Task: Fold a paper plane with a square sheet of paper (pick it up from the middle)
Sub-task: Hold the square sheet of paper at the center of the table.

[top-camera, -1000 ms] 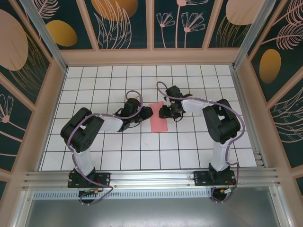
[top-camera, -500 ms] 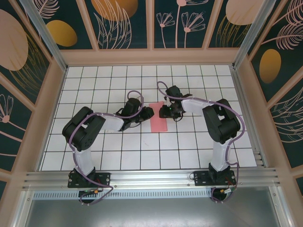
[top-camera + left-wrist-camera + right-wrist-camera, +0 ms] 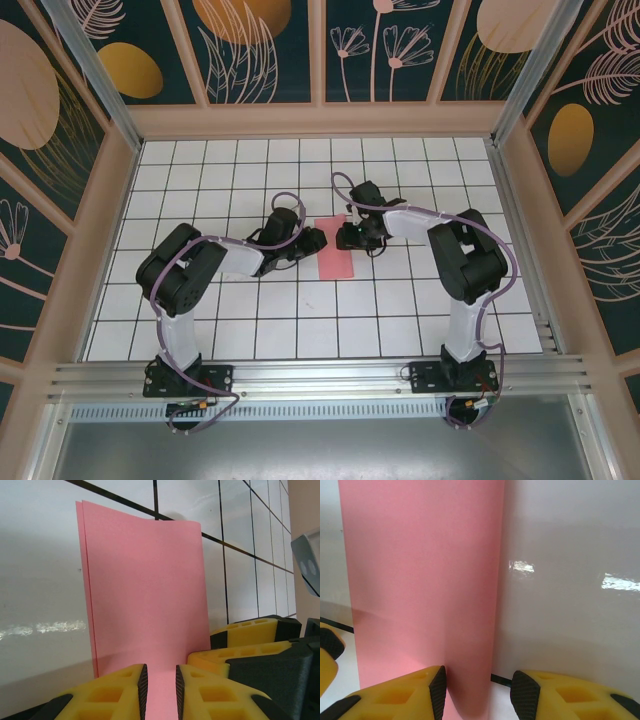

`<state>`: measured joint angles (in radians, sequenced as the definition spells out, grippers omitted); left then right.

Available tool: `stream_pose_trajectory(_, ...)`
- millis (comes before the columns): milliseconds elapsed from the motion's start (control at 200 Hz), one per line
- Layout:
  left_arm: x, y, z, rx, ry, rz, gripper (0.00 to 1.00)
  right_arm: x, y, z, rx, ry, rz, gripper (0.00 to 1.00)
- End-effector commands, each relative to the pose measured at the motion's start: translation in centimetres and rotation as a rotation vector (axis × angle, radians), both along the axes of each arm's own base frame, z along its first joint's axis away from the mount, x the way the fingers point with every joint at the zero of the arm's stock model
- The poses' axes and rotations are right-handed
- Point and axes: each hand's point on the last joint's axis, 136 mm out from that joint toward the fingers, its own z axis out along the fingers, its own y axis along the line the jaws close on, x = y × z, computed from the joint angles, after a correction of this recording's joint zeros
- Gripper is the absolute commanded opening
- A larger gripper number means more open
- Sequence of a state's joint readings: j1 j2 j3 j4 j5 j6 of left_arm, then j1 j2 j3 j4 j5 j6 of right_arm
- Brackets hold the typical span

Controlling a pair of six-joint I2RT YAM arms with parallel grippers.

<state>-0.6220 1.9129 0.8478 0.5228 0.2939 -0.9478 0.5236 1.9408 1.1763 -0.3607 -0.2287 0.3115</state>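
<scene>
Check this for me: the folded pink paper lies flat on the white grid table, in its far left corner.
Not right. The folded pink paper does lie flat on the white grid table, but it is near the table's middle, not in its far left corner. The top external view shows this.

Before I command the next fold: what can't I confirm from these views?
Top external: whether the left gripper or right gripper touches the folded paper; too small, and they cover its edges.
Left wrist: the paper's near end, cut off below the fingers.
Right wrist: the paper's far and near ends, cut off by frame edges.
</scene>
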Motion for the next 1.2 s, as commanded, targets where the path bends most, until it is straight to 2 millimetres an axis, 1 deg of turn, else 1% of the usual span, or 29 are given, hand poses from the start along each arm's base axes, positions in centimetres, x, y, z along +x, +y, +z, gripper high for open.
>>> stream_pose_trajectory(0,0.4,-0.7,0.5,-0.024,-0.007,-0.015,0.24,-2.8,-2.5,-8.5,-0.161,0.109,0.034,0.47)
stream_pose_trajectory(265,0.4,-0.9,0.4,-0.031,-0.001,-0.025,0.24,-2.8,-2.5,-8.5,-0.161,0.108,0.037,0.47)
stream_pose_trajectory(615,0.3,-0.8,-0.4,-0.011,0.024,-0.025,0.23,-2.8,-2.5,-8.7,-0.165,0.11,0.036,0.47)
stream_pose_trajectory(751,0.1,-0.4,-1.4,0.033,0.056,-0.013,0.23,-2.8,-2.5,-8.7,-0.166,0.111,0.035,0.47)
stream_pose_trajectory(821,0.0,0.2,-2.3,0.077,0.084,0.001,0.23,-2.8,-2.5,-8.7,-0.165,0.111,0.033,0.47)
stream_pose_trajectory(991,-0.4,0.9,-3.8,0.134,0.135,0.008,0.23,-2.9,-2.6,-8.8,-0.169,0.115,0.032,0.47)
stream_pose_trajectory(1191,-0.9,1.8,-5.0,0.188,0.168,0.03,0.22,-2.7,-2.4,-8.5,-0.16,0.111,0.028,0.48)
